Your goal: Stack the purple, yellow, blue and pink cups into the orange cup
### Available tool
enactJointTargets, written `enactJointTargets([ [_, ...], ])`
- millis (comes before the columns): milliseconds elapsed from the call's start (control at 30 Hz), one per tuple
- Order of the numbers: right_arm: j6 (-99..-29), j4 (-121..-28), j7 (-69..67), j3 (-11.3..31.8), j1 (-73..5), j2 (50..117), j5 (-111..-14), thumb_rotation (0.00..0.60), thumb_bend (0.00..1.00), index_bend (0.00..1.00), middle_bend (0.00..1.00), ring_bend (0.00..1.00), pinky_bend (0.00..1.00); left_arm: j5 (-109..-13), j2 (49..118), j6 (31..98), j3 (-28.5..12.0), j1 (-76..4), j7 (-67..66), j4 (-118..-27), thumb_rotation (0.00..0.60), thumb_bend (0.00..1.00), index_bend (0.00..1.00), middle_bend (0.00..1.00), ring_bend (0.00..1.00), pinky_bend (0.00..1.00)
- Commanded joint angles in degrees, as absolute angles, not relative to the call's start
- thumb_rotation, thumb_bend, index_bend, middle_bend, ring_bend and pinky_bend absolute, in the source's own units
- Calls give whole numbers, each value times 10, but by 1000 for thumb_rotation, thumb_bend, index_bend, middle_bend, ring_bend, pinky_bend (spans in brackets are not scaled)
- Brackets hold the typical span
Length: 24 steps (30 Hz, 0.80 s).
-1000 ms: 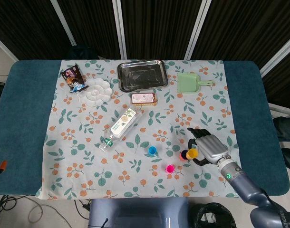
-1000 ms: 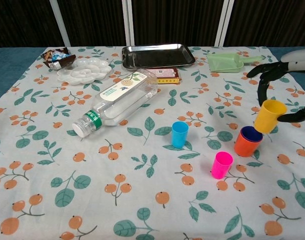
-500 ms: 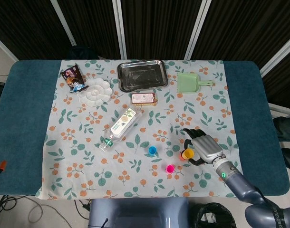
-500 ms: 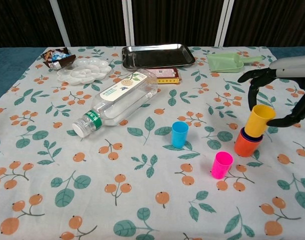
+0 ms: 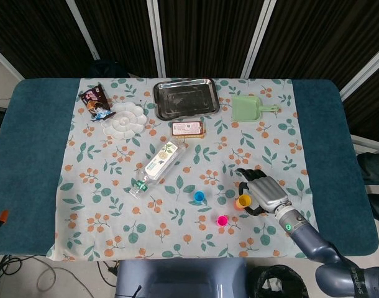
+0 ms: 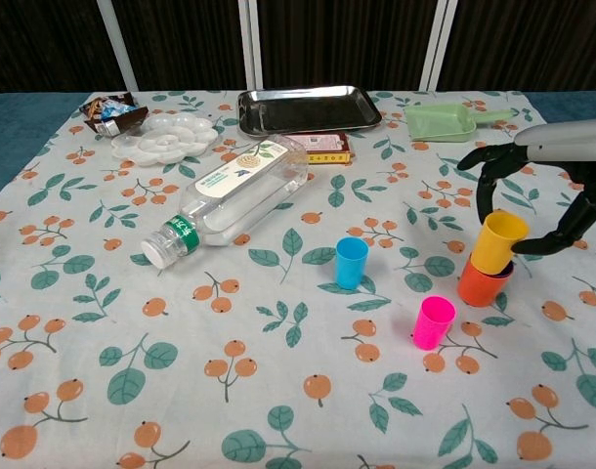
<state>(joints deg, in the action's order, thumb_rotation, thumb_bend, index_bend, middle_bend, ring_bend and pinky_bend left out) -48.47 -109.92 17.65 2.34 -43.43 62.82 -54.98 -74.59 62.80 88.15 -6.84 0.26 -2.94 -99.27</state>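
The yellow cup [image 6: 496, 242] sits tilted in the mouth of the orange cup [image 6: 482, 286] at the right of the cloth. My right hand [image 6: 542, 195] holds it, fingers curled over its far side and thumb at its right. From the head view the yellow cup [image 5: 243, 201] covers most of the orange one, beside the right hand [image 5: 264, 195]. The purple cup is hidden inside the orange cup. The blue cup [image 6: 352, 262] stands upright to the left, and the pink cup [image 6: 433, 322] stands nearer the front edge. The tip of my left hand appears at the left edge of the head view.
A clear plastic bottle [image 6: 230, 200] lies on its side left of centre. At the back are a metal tray [image 6: 308, 107], a green scoop [image 6: 445, 122], a white palette [image 6: 166, 137], a snack pack [image 6: 112, 109] and a small flat box [image 6: 322, 147].
My right hand has carried the yellow cup left and down, from above and beside the orange cup into its mouth. The other cups have not moved.
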Motion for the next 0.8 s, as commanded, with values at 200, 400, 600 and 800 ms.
enactJointTargets([
  [200, -482, -1090, 176, 23, -436, 634, -544, 600, 397, 469, 1, 82, 90, -746, 628, 883, -69, 3, -29, -992, 600, 223, 142, 68, 6, 0],
  [400, -479, -1085, 176, 22, -436, 637, -541, 600, 396, 469, 0, 82, 90, -746, 628, 882, -69, 3, -29, -992, 600, 223, 142, 68, 5, 0],
  [600, -474, -1080, 175, 18, -436, 638, -538, 600, 396, 355, 0, 82, 89, -746, 628, 883, -69, 3, -29, -991, 600, 223, 142, 68, 5, 0],
  [800, -464, -1077, 184, 12, -441, 638, -530, 600, 397, 7, 0, 82, 89, -746, 628, 882, -69, 3, -31, -992, 600, 223, 142, 68, 5, 0],
])
